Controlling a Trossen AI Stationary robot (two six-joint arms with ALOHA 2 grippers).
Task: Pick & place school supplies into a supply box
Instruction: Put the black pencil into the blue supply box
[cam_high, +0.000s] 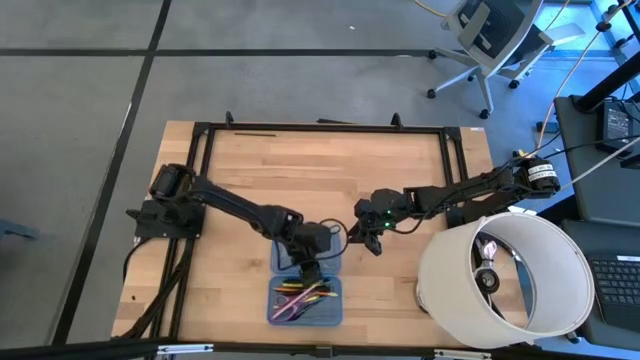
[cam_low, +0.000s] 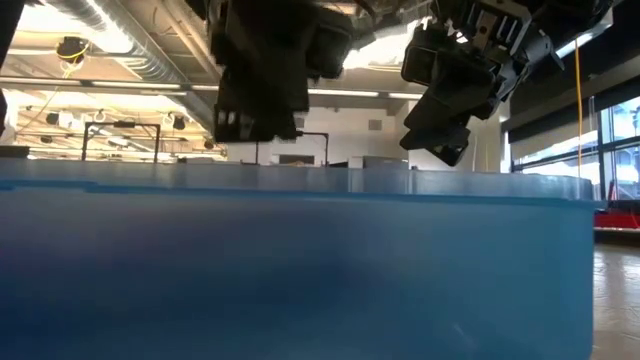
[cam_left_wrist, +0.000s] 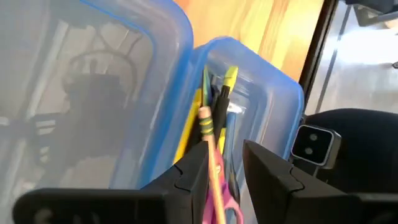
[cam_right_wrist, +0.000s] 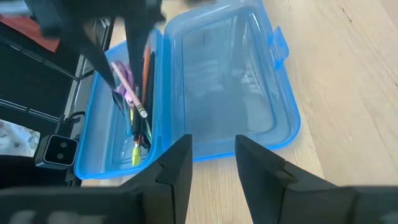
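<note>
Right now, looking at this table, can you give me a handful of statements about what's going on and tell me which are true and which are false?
1. The blue supply box lies open, both halves showing. True.
2. The pens and pencils lie in one half; the other half holds none. True.
3. The left tool hangs over the bare wood, far from the box. False: it is over the half holding the supplies, with nothing between its fingers.
4. The right tool grips a black pen. False: its fingers are apart with nothing between them, near the box's empty half.
5. A large white drum stands on the table by the right arm. True.
</note>
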